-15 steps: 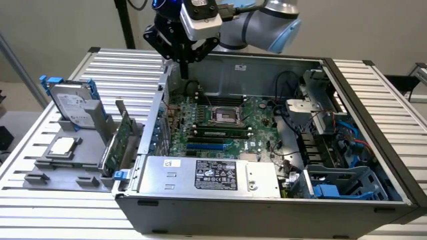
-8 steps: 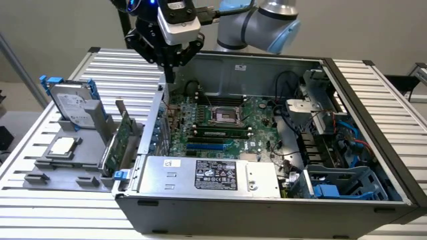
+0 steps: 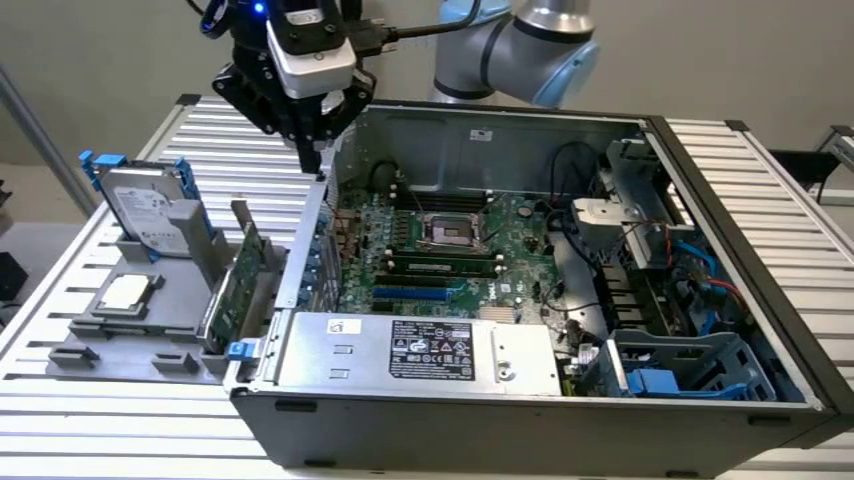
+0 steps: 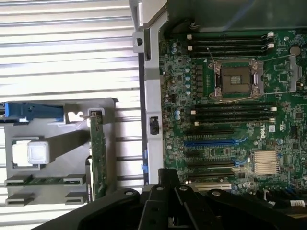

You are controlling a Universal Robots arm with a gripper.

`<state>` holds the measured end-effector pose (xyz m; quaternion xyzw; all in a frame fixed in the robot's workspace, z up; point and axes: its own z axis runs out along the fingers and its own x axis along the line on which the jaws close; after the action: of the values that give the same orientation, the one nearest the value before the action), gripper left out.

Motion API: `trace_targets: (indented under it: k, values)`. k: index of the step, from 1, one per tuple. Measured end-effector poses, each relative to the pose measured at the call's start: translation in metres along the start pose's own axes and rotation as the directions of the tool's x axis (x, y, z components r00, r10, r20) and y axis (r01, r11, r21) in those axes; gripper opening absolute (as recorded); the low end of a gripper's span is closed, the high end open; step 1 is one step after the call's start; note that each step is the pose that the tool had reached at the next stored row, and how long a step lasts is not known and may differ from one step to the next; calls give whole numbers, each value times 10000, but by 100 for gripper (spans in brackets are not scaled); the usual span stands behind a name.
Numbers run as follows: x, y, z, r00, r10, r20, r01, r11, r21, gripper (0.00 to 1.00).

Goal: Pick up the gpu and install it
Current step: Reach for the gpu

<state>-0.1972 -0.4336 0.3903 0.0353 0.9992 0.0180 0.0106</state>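
Slatted table [image 3: 767, 180] carries the open case [image 3: 534, 405]. Gripper [image 3: 315, 150] — closed, empty — hangs over the case's far corner. Gpu [image 3: 243, 275] stands on edge in the grey holder [image 3: 80, 355] at the exterior view's left — not yet picked up, nothing installed.

Lighting: bright, even indoor light; strong white glare across the slatted table [image 4: 67, 48]; computer case [image 3: 507, 140] interior dimmer, with soft shadows.

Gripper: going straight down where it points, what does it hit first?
Likely the top edge of the case wall directly below the shut gripper, not the gpu in its holder. Depth is unclear; it might slip just inside.
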Motion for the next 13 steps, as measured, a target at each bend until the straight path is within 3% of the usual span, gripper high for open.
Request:
trace_targets:
  k: [13]
  values:
    - [503,-136,27,10000,-2,8,2,9999,122,11]
